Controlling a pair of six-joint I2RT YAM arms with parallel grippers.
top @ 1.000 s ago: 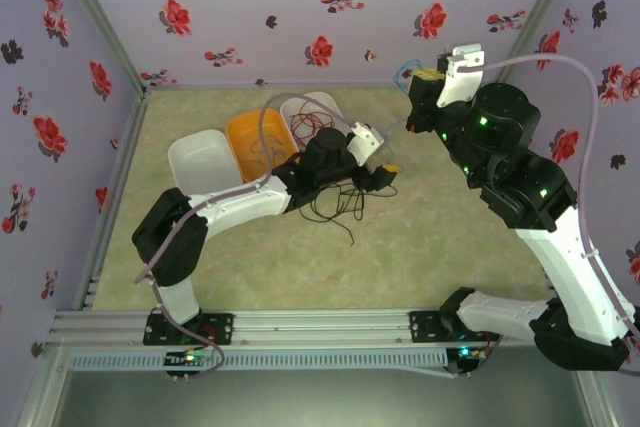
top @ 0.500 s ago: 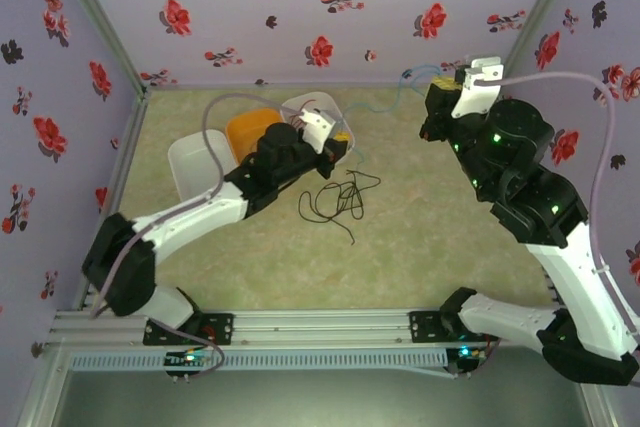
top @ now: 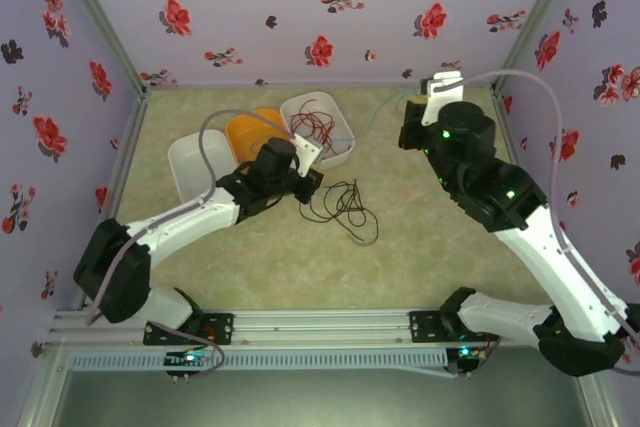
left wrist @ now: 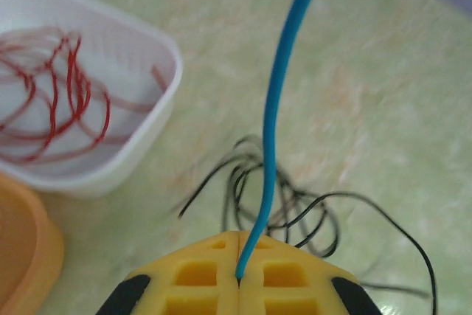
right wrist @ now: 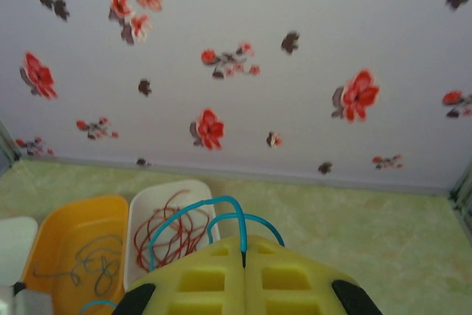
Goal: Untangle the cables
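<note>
My left claw (left wrist: 238, 256) is pressed together on the blue cable (left wrist: 269, 145), which rises out of the seam between its yellow fingers (left wrist: 199, 278). The claw sits on the near side of the white tub (top: 340, 155), low over the table (top: 430, 237). My right claw (right wrist: 244, 248) is also clamped shut on the blue cable. It is well to the right of that tub, up near the back wall, with two blue loops arching out of its seam. The red cable (top: 315, 122) lies coiled inside the white tub. The black cable (top: 345, 207) is a loose tangle on the table just on the tub's near side, beside my left claw. An orange tub (top: 250, 132) just to the left of the white one holds a thin dark cable (right wrist: 96, 263).
</note>
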